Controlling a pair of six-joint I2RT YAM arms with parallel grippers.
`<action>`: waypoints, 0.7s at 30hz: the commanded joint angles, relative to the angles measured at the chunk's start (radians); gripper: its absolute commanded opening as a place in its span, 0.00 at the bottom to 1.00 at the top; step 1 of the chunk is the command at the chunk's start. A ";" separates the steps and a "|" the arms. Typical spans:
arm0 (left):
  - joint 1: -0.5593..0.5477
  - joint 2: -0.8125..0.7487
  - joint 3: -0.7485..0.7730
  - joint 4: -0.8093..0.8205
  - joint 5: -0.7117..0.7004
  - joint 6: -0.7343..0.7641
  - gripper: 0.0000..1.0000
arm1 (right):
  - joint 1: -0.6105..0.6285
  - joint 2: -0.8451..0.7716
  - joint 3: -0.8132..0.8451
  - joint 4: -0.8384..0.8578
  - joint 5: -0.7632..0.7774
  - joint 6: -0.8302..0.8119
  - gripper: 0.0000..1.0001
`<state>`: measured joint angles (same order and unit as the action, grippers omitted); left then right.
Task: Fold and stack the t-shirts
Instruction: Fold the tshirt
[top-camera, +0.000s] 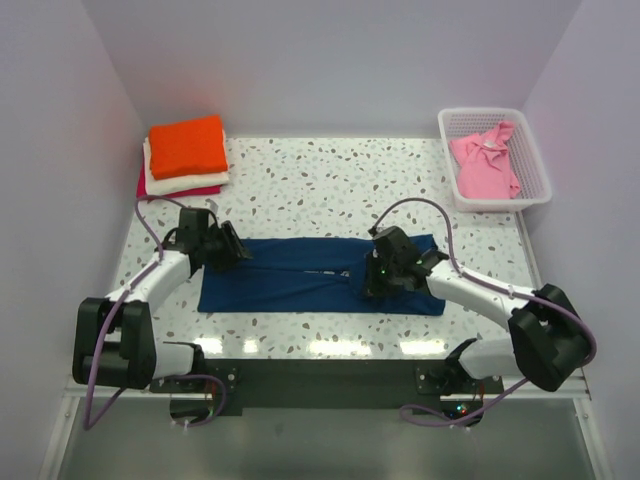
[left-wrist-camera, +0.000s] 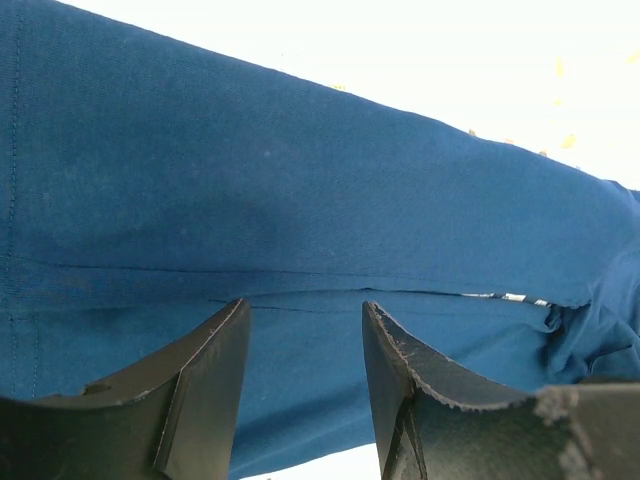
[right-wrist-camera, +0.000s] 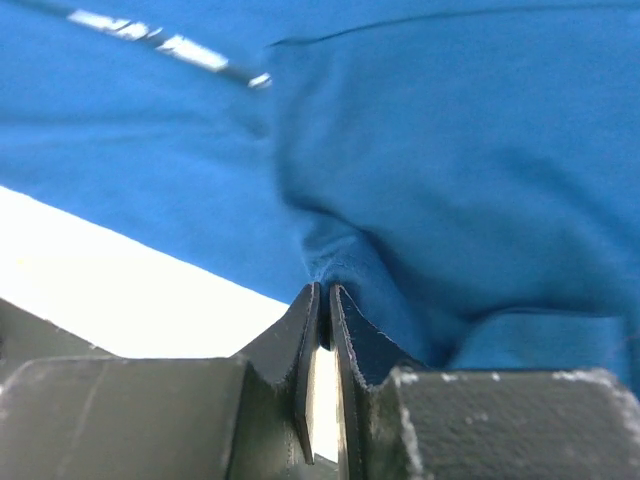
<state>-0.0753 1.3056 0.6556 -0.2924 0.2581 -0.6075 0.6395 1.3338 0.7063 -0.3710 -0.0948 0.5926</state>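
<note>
The navy blue t-shirt (top-camera: 320, 275) lies on the table as a long flat band. My left gripper (top-camera: 235, 250) is at its left end. In the left wrist view the left gripper (left-wrist-camera: 305, 305) is open, with the navy cloth (left-wrist-camera: 300, 180) showing in the gap between its fingers (left-wrist-camera: 215, 355). My right gripper (top-camera: 378, 280) is over the right part of the shirt. In the right wrist view the right gripper (right-wrist-camera: 325, 290) is shut on a small raised pinch of navy cloth (right-wrist-camera: 450, 180) near the shirt's near edge. A white graphic (right-wrist-camera: 150, 35) shows on the cloth.
Folded orange (top-camera: 188, 145), cream (top-camera: 185, 183) and magenta (top-camera: 150, 187) tees are stacked at the back left corner. A white lattice basket (top-camera: 540, 170) at the back right holds a crumpled pink tee (top-camera: 485, 160). Walls enclose the speckled table (top-camera: 320, 185).
</note>
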 joint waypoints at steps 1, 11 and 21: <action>-0.007 -0.032 -0.017 0.041 0.023 0.015 0.53 | 0.048 -0.036 0.008 0.040 -0.014 0.061 0.10; -0.021 -0.049 -0.057 0.055 0.047 0.012 0.53 | 0.159 0.014 0.038 0.084 0.006 0.131 0.09; -0.067 -0.078 -0.106 0.079 0.087 0.008 0.55 | 0.200 0.110 0.114 0.061 0.058 0.157 0.13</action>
<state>-0.1230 1.2621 0.5640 -0.2588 0.3061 -0.6083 0.8314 1.4406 0.7792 -0.3187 -0.0731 0.7231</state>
